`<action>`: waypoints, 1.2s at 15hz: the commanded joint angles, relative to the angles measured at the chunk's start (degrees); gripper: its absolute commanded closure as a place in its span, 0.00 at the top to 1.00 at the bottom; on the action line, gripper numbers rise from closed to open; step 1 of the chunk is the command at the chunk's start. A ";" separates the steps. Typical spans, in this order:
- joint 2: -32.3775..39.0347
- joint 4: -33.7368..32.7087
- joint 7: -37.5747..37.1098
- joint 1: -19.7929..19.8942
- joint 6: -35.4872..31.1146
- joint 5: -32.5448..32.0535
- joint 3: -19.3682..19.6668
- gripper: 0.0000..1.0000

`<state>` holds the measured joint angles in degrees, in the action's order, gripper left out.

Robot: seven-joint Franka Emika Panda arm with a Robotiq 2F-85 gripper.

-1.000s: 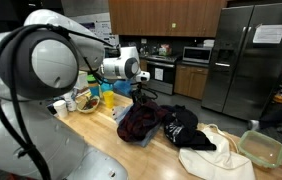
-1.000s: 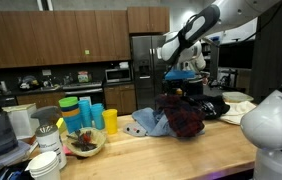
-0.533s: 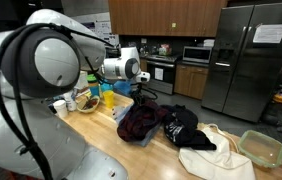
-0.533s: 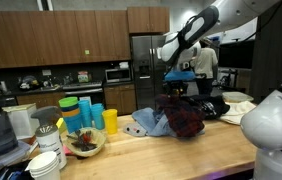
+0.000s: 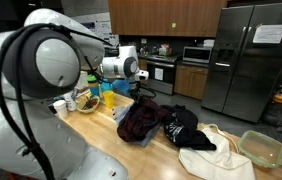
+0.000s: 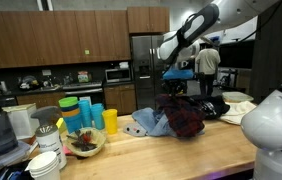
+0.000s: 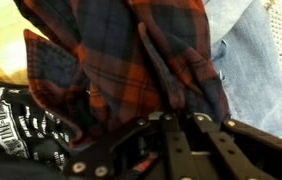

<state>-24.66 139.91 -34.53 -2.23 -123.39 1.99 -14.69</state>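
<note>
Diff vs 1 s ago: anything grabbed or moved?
The pincer closed on a fold of the red plaid shirt; the arm barely shifted. The black printed tee and blue denim garment lie as before.

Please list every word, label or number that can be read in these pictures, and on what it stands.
"LINE-UP" can be read on the black garment.
Other white print on the black garment, beside the plaid shirt: blurred.
Paper sheet on the refrigerator: too small.
</note>
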 commanded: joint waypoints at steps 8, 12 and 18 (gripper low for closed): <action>-15.35 -2.83 0.80 -2.37 1.33 0.25 -0.36 0.11; -17.18 -2.44 1.17 -1.81 0.97 1.34 -0.46 0.42; -12.70 -0.72 0.76 -1.32 0.21 2.33 -1.16 0.80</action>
<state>-39.93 138.70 -34.32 -4.39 -122.93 3.32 -15.77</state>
